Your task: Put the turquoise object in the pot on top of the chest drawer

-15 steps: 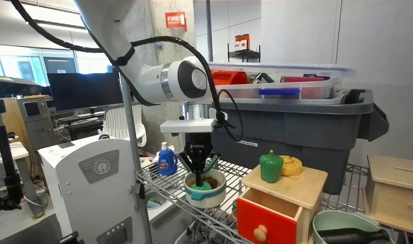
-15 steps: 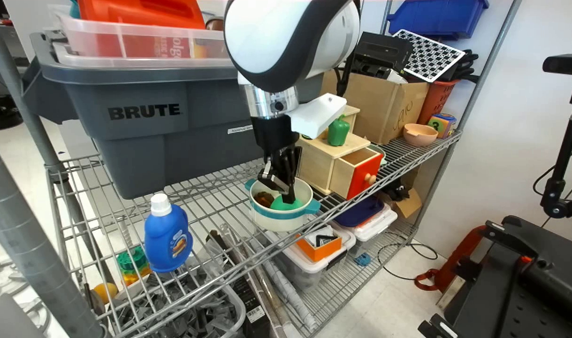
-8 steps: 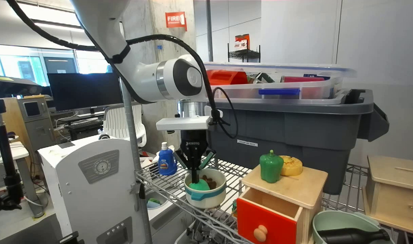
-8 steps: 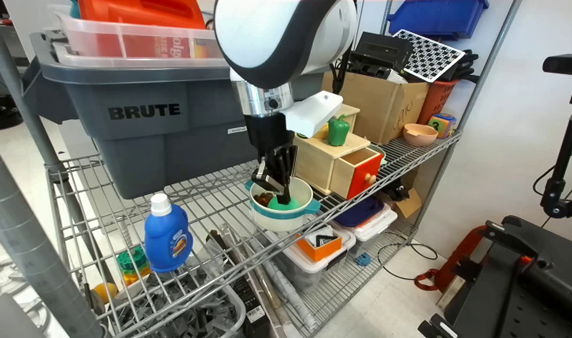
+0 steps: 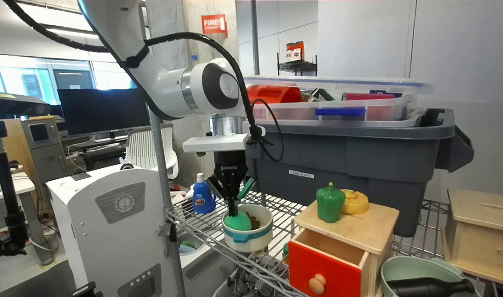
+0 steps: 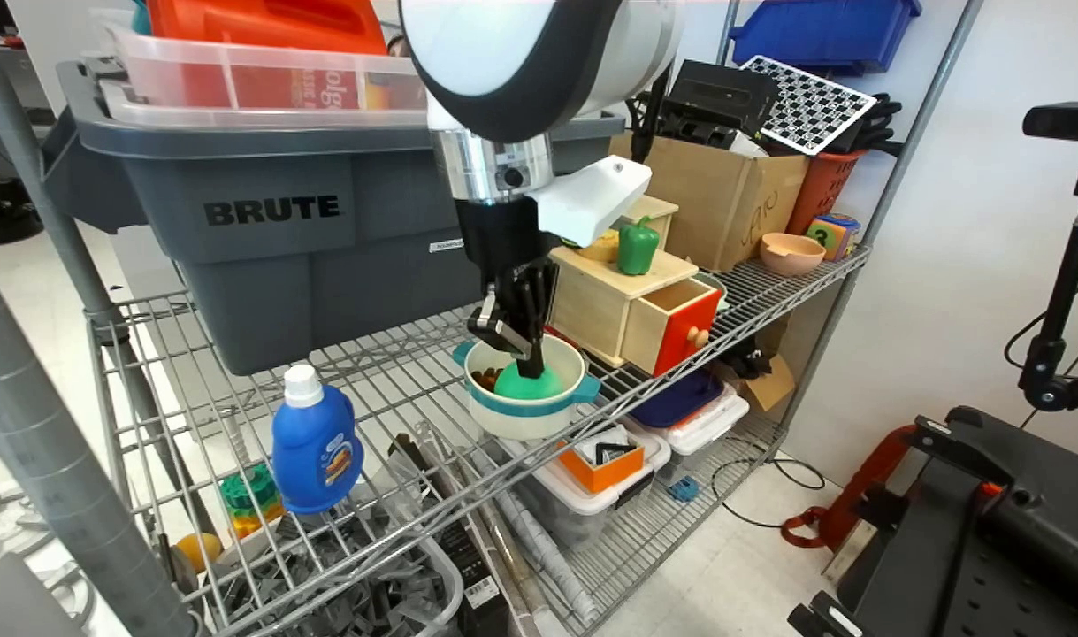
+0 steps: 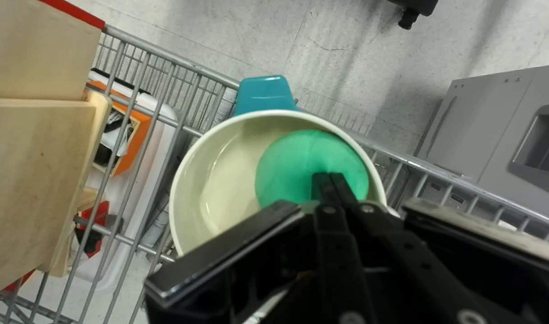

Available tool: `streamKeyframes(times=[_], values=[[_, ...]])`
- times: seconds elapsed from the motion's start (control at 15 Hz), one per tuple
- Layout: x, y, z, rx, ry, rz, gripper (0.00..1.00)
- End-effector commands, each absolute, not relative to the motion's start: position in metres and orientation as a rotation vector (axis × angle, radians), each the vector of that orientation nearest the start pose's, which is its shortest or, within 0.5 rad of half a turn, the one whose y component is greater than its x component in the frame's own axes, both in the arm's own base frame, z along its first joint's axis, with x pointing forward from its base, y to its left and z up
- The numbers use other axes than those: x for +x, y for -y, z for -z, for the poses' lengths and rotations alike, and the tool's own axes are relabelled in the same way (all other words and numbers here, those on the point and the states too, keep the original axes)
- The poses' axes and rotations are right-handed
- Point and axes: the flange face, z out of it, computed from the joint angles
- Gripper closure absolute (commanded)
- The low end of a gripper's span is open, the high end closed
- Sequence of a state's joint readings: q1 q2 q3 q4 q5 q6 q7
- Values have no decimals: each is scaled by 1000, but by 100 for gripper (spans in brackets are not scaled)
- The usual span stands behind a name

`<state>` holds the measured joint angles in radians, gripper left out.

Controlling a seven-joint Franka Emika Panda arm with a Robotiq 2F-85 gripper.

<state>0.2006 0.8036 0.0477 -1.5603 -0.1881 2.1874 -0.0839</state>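
The smooth, rounded turquoise lump [image 7: 297, 162] is within the cream, teal-handled round pot [image 5: 248, 246], near its rim; the black two-fingered hand [image 7: 330, 180], fingers all but together, seems to pinch the lump's top, the contact being partly hidden. The grasp looks done; lifting out and placing on the light-wooden, red-fronted drawer chest [image 5: 350, 227] remain.

The white arm [image 5: 164, 88] is showing a dark cap [image 5: 213, 87], pale disc [image 5: 229, 85] and silver band [image 5: 187, 90]. A strapped black cable [image 5: 189, 36] is running along it. A white plate [image 5: 216, 143] is jutting beneath a silver collar [image 5: 227, 126]. Above a wire shelf, the black tool [image 7: 331, 181] is bearing ROBOTIQ lettering [image 5: 228, 168], and round screws [image 7: 368, 208] are dotting its fingers [image 7: 320, 186].
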Motion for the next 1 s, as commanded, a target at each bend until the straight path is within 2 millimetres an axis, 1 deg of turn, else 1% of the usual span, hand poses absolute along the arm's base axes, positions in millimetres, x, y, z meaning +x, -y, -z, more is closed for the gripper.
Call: streamKeyframes(times=[0.0, 0.27, 0.93], values=[[650, -160, -177, -3211, 694, -218, 100], [642, -159, -190, -3228, 651, -172, 100], [624, -155, -216, -3257, 585, -100, 100]])
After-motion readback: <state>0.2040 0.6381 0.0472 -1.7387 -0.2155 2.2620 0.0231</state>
